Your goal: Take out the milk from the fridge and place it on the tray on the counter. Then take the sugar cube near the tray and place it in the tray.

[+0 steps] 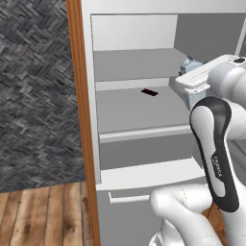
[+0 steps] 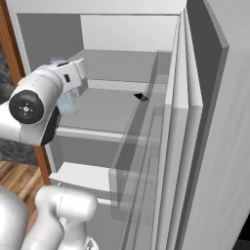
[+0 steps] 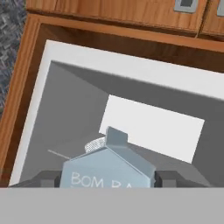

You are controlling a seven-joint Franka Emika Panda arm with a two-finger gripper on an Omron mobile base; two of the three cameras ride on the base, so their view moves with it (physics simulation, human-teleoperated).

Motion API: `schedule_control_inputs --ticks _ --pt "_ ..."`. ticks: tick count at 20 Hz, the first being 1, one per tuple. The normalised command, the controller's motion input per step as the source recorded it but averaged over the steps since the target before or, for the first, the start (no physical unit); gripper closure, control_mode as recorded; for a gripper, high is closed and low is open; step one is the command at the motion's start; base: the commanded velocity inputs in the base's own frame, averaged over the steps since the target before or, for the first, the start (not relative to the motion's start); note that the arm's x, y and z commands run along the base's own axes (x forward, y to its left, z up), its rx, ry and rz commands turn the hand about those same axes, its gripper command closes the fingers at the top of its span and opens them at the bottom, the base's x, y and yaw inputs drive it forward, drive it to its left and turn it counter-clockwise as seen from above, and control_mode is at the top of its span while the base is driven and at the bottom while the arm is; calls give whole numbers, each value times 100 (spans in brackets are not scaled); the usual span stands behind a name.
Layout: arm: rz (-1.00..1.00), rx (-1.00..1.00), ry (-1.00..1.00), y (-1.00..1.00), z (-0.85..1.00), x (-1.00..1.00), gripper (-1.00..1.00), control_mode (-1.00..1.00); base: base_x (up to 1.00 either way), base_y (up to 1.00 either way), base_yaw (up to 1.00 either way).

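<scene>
The milk [image 3: 107, 168], a pale blue-white carton with a gabled top and a white cap, stands upright between my two dark fingertips [image 3: 47, 179]. My gripper [image 3: 108, 180] is shut on it, one finger against each side. The milk [image 1: 190, 64] peeks out behind the white hand over the middle shelf of the fridge [image 1: 139, 110]. In the right base view the milk [image 2: 70, 103] hangs under the hand, just above that shelf [image 2: 107, 110]. The tray, the counter and the sugar cube are out of view.
A small dark object [image 1: 149, 92] lies further back on the same shelf [image 2: 141, 97]. The open fridge door [image 2: 195, 146] stands close on the right. An orange-brown wooden panel [image 1: 77, 120] borders the fridge on the left. Another shelf [image 1: 134, 62] lies above.
</scene>
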Motion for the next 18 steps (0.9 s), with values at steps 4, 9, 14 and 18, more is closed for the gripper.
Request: schedule_control_inputs --ticks 4,9,14,18 --pt "0 30 -1 0 -16 -36 100 -100 0 0 0" --pt "0 12 1 0 -30 -28 100 -100 0 0 0" --pt "0 0 4 0 -15 -37 100 -100 0 0 0" --pt "0 0 2 0 -9 -25 100 100 -50 0 0"
